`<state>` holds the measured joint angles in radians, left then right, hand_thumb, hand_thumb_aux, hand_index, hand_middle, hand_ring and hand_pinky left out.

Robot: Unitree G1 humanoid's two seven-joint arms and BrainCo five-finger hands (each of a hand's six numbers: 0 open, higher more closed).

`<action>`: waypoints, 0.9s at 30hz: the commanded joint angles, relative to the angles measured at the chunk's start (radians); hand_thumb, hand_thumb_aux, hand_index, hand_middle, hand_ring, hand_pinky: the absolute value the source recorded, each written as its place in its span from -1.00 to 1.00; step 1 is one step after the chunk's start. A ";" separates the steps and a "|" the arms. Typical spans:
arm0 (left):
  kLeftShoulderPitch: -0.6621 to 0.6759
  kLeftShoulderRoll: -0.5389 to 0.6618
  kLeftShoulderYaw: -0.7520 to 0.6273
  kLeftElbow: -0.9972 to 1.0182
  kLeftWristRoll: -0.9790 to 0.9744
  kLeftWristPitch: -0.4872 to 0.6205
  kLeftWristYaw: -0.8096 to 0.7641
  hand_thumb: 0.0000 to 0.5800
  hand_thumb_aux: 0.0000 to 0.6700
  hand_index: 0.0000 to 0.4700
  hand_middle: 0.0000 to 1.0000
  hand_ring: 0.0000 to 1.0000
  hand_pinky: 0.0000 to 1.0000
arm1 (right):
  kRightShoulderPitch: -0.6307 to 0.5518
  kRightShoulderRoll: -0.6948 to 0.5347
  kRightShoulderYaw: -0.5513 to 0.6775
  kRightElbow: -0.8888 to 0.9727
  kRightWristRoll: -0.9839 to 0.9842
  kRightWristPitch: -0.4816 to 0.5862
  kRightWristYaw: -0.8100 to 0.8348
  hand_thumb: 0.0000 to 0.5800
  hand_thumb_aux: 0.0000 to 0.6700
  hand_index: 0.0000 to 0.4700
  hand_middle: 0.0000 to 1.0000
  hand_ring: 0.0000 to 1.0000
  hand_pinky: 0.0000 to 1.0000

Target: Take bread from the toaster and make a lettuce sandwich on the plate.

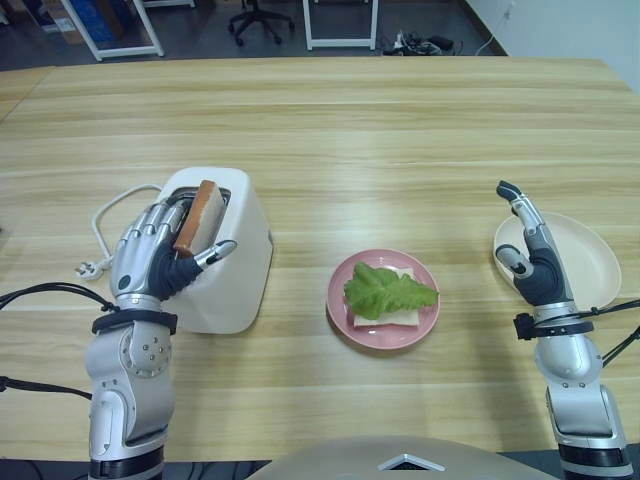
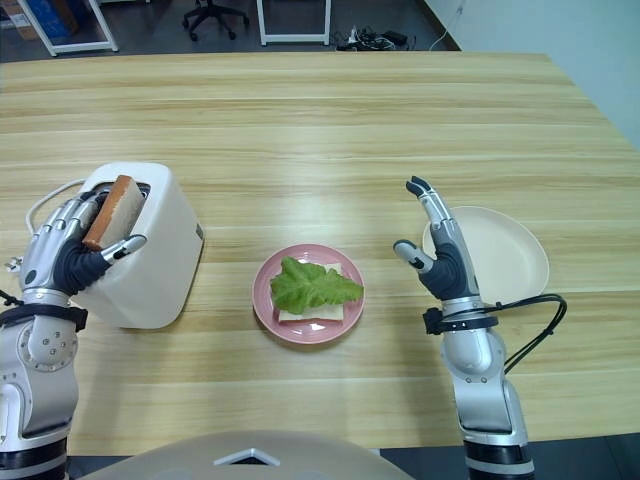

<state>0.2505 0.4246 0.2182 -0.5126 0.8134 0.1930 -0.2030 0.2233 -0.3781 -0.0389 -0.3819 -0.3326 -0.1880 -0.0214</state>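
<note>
One brown-crusted bread slice stuck from the white toaster, frame left, my left robot hand about to clamp on it, right robot hand spread empty. Next, I judged, lift it onto the green lettuce leaf, centre.

Both eyes sat on the head, faced forward and down, near the surface, shared almost the whole scene

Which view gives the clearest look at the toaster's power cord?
The left eye view: the cord loops from behind the toaster and ends in its plug, beside the left hand that is about to grip the bread. In the right eye view a short curve of cord shows by the toaster; the rest runs off the picture's edge.
</note>
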 commanded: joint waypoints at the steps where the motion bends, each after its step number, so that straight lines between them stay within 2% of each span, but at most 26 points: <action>1: 0.012 -0.007 0.009 0.022 0.018 0.052 0.006 1.00 1.00 1.00 -1.00 -1.00 -1.00 | 0.006 0.004 -0.011 0.011 -0.011 -0.005 0.010 -1.00 -1.00 -1.00 -1.00 -1.00 -1.00; 2: 0.005 -0.012 0.017 0.019 0.020 0.062 0.019 1.00 1.00 1.00 -0.64 -0.64 -0.64 | 0.006 0.004 -0.012 0.012 -0.014 -0.006 0.010 -1.00 -1.00 -1.00 -1.00 -1.00 -1.00; 3: -0.004 -0.018 0.025 0.013 0.019 0.067 0.038 1.00 1.00 1.00 0.65 0.65 0.65 | 0.006 0.005 -0.013 0.014 -0.016 -0.007 0.010 -1.00 -1.00 -1.00 -1.00 -1.00 -1.00; 4: -0.011 -0.022 0.030 0.009 0.018 0.067 0.058 1.00 1.00 1.00 1.00 1.00 1.00 | 0.006 0.005 -0.014 0.016 -0.018 -0.008 0.010 -1.00 -1.00 -1.00 -1.00 -1.00 -1.00; 9: -0.040 -0.041 0.026 -0.033 0.008 0.010 0.167 1.00 1.00 1.00 1.00 1.00 1.00 | 0.006 0.007 -0.016 0.026 -0.031 -0.014 0.006 -1.00 -1.00 -1.00 -1.00 -1.00 -1.00; 15: -0.112 -0.100 0.041 -0.149 -0.058 -0.178 0.399 1.00 1.00 1.00 1.00 1.00 1.00 | 0.009 0.012 -0.018 0.038 -0.044 -0.021 0.000 -1.00 -1.00 -1.00 -1.00 -1.00 -1.00; 19: -0.206 -0.123 0.124 -0.242 -0.225 -0.288 0.485 1.00 1.00 1.00 1.00 1.00 1.00 | 0.006 0.022 -0.018 0.042 -0.044 -0.020 -0.003 -1.00 -1.00 -1.00 -1.00 -1.00 -1.00; 21: -0.243 -0.113 0.105 -0.272 -0.368 -0.335 0.436 1.00 1.00 1.00 1.00 1.00 1.00 | 0.000 0.028 -0.025 0.046 -0.031 -0.017 -0.004 -1.00 -1.00 -1.00 -1.00 -1.00 -1.00; 23: -0.273 -0.091 0.013 -0.258 -0.529 -0.372 0.326 1.00 1.00 1.00 1.00 1.00 1.00 | -0.013 0.031 -0.045 0.059 -0.010 -0.015 -0.005 -1.00 -1.00 -1.00 -1.00 -1.00 -1.00; 25: -0.305 -0.077 -0.095 -0.190 -0.667 -0.380 0.196 1.00 1.00 1.00 1.00 1.00 1.00 | -0.031 0.026 -0.082 0.074 0.017 -0.012 -0.011 -1.00 -1.00 -1.00 -1.00 -1.00 -1.00; 27: -0.341 -0.076 -0.188 -0.068 -0.814 -0.329 0.044 1.00 1.00 1.00 1.00 1.00 1.00 | -0.051 0.015 -0.131 0.095 0.041 -0.012 -0.020 -1.00 -1.00 -1.00 -1.00 -1.00 -1.00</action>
<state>-0.0545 0.3367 0.1179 -0.7035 0.1257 -0.1813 -0.0244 0.2017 -0.3532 -0.1185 -0.3130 -0.3250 -0.2065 -0.0357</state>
